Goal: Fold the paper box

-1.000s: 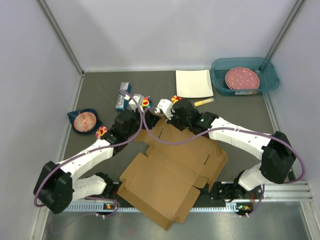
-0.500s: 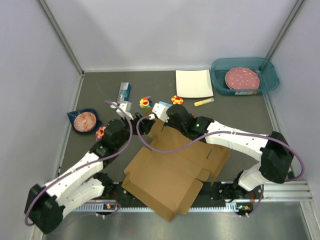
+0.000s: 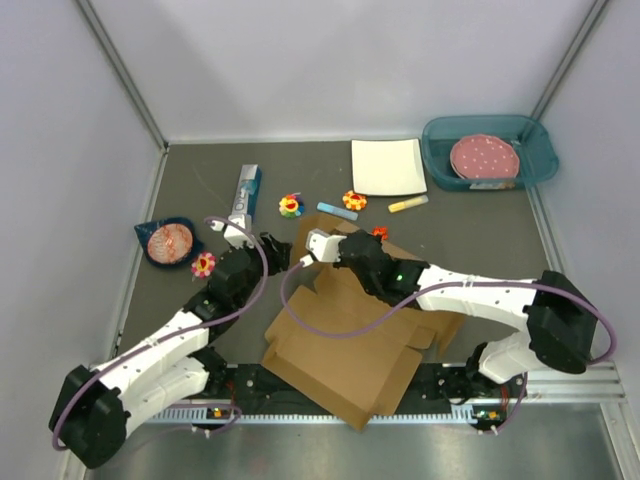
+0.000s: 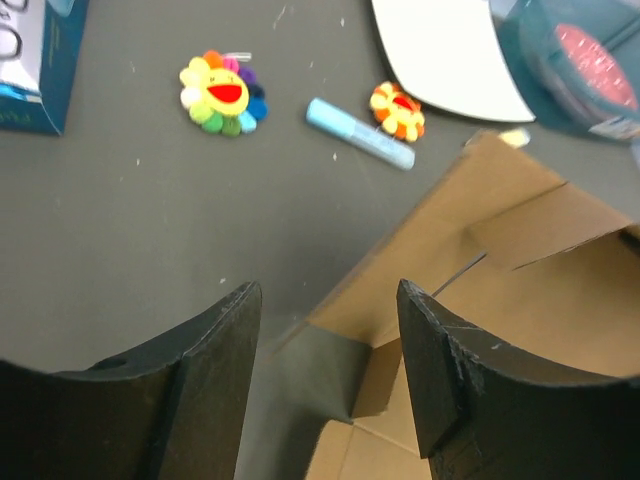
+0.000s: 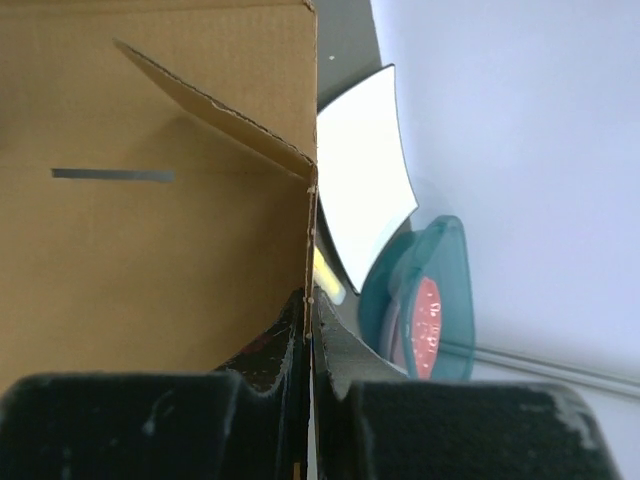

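Observation:
The paper box [image 3: 350,340] is a brown cardboard sheet, partly folded, lying at the table's near centre. One flap [image 3: 318,228] stands raised at its far left corner. My right gripper [image 3: 335,252] is shut on that wall's edge, and the right wrist view shows both fingers [image 5: 290,335] pinching the thin cardboard [image 5: 160,200]. My left gripper [image 3: 278,250] stands open just left of the box. In the left wrist view its open gripper [image 4: 325,320] frames bare table and a box corner [image 4: 440,270], touching neither.
A white square plate [image 3: 387,166] and a teal bin [image 3: 488,150] holding a pink dish sit at the back right. Flower toys [image 3: 291,205], a blue stick [image 3: 336,211], a yellow stick [image 3: 408,204], a blue carton [image 3: 246,190] and a dark bowl [image 3: 167,241] lie around the far side.
My left gripper has opened, let go of the box flap and drawn back to the left. The right gripper has turned with the flap, and the box has shifted with it.

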Robot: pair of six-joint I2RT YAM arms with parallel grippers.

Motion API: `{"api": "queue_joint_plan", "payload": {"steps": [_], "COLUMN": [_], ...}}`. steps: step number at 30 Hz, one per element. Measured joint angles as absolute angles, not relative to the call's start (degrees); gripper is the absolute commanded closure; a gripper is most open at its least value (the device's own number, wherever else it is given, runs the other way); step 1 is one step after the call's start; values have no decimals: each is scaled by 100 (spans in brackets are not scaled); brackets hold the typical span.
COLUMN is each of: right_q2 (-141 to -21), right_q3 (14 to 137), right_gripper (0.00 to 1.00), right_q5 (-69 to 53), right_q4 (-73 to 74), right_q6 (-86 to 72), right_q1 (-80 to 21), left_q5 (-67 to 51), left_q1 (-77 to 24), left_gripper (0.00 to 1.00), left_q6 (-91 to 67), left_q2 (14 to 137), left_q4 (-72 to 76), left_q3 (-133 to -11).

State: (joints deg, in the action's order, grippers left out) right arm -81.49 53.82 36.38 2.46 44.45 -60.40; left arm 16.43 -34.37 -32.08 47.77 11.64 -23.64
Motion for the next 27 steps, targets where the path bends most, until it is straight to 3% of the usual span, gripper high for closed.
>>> {"api": "queue_joint_plan", "payload": {"steps": [11,13,18,23,27], "right_q2": [-8130,-8103,-8040,-8029,-8029], "right_q3": [4974,4974,4974,4976,4991], "right_gripper": [100,100,100,100,100], "right_q5": [3953,3955,3970,3988,3988], "right_q4": [-381,-338,-235,-207,-180], "right_q6": [4825,4792,4668,4582,4539], "right_q1": [-6064,-6064,-6064,-6064,-6064], "left_q5": [1319,1190,556,-292,-834], "left_q1": [-3437,-3437,-3437,-3444,-3479], "left_gripper": [42,48,77,91,97], "left_q6": [-3140,-3162,-3524,-4128,-4434], "left_q2": [5266,5238,4484,3658,4219], "left_q4": [1708,1389,558,644,825], "left_q3": [-2099,-2211,-2303,-1809,-1339]}}
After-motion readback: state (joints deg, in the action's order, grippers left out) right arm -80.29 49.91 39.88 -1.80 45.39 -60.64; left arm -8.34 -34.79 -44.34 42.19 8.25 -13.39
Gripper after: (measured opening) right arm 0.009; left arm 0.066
